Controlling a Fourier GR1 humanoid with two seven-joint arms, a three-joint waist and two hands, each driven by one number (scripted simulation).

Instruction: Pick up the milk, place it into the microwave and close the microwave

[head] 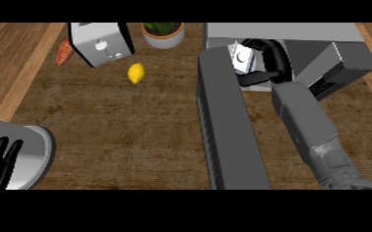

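— Wooden table [145, 128], dark brown top, lighter strip along the left edge. What's on it?

— Microwave [291, 32] at the top right, grey, door [229, 123] swung wide open and sticking out toward the near edge. Toaster [102, 43] at the top left, potted plant [163, 33] just right of it, lemon [136, 72] below them on bare table. Orange thing, maybe a carrot [64, 52], just left of the toaster.

— Milk?

— Milk [242, 57] is a small white carton at the microwave's opening, just past the hinge end of the door. Can't tell if it stands on the floor inside or is off it.

— Right hand?

— Right hand [270, 59] is at the opening, grey forearm running up from the lower right. Black fingers arch over the carton's right side, thumb [254, 77] pokes left under it. So it's curled round the milk, pinching it between fingers and thumb.

— Left?

— Left hand [10, 157] shows at the lower left edge, only fingers visible, straight and spread, pointing up. Resting. Sits over a round silver thing, pan or plate [36, 152], can't tell which, cut off by the edge.

— Hands near each other?

— No, well apart, opposite sides of the table.
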